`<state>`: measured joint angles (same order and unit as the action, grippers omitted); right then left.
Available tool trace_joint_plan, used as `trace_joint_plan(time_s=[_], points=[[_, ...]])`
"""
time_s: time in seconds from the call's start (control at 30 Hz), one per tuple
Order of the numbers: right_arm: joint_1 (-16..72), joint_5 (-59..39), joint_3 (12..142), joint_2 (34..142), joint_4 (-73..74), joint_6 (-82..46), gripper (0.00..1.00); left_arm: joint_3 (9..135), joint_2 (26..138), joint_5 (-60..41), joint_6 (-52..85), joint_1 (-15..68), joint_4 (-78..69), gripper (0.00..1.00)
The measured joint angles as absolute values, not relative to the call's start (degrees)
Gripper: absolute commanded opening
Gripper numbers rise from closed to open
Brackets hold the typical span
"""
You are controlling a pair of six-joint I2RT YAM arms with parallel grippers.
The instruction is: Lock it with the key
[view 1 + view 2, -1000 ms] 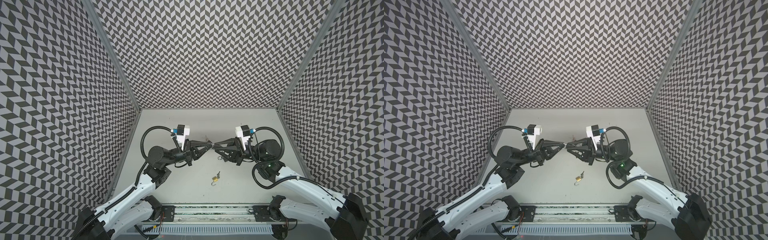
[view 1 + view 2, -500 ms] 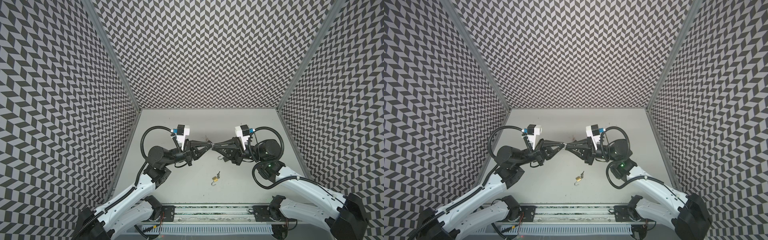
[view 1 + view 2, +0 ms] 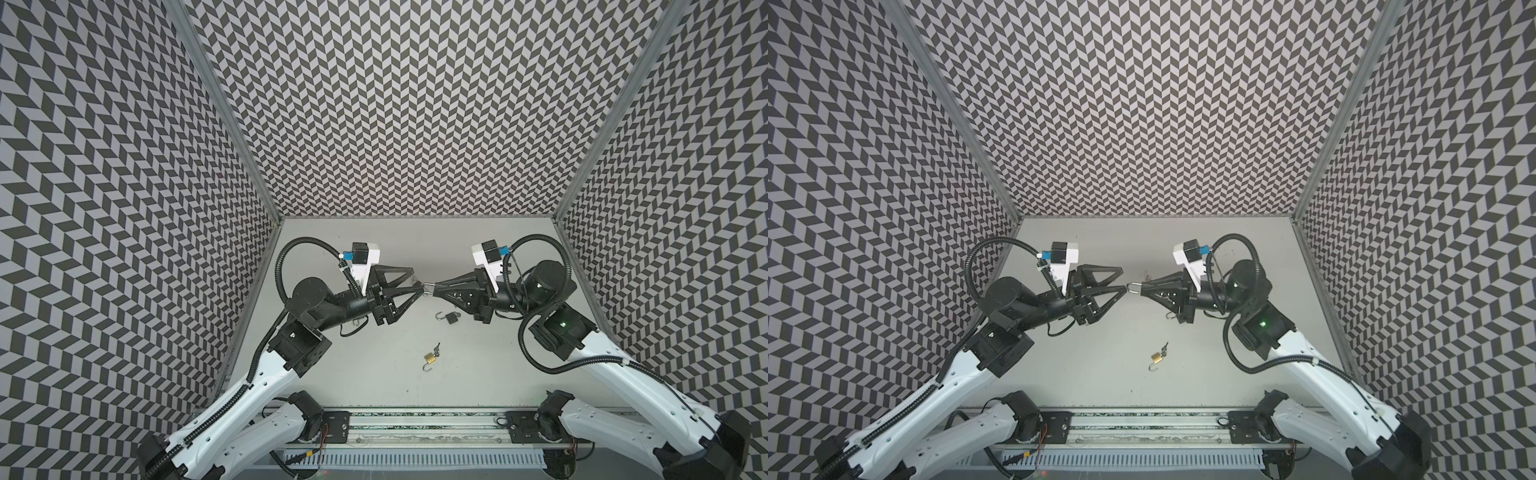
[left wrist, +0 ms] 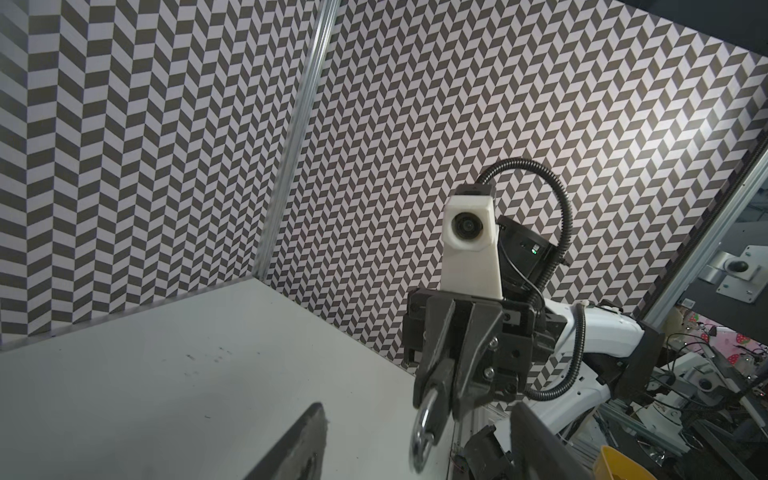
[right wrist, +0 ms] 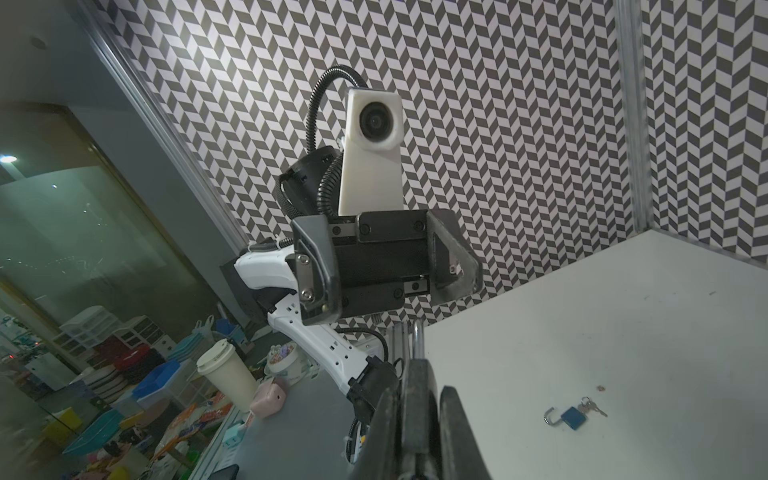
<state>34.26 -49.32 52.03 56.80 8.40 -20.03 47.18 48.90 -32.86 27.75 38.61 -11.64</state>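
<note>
My right gripper is shut on a dark padlock. Its silver shackle sticks out towards the left arm, and the rest of its body is hidden between the jaws. My left gripper stands open, one finger on each side of the shackle and apart from it. In the left wrist view the left gripper frames the right gripper's tip. A brass padlock lies on the table with a dark key in it and its shackle open.
A blue padlock with an open shackle and a small bunch of keys lies on the grey table under the right gripper. Chevron-patterned walls close in the left, back and right sides. A rail runs along the front edge.
The left gripper, shut at the shackle before, has opened and let go of it. The right gripper still holds the padlock. Both arms have shifted and turned a little.
</note>
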Motion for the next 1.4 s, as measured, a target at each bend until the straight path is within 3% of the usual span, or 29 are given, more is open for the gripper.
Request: trace_joint_plan(time_s=[0.33,0.67,1.4], points=[[30.44,-57.41,57.84,56.97,-8.32,-7.68,0.0,47.18,49.95,-37.91,22.94,38.61,-5.98,0.64],[30.24,-60.77,57.8,57.06,-9.06,-5.56,0.0,47.18,52.03,-42.5,22.57,38.79,-6.96,0.62],[30.24,-62.65,57.04,57.78,-6.72,-7.09,0.0,47.16,54.24,-44.45,25.15,41.95,-11.18,0.2]])
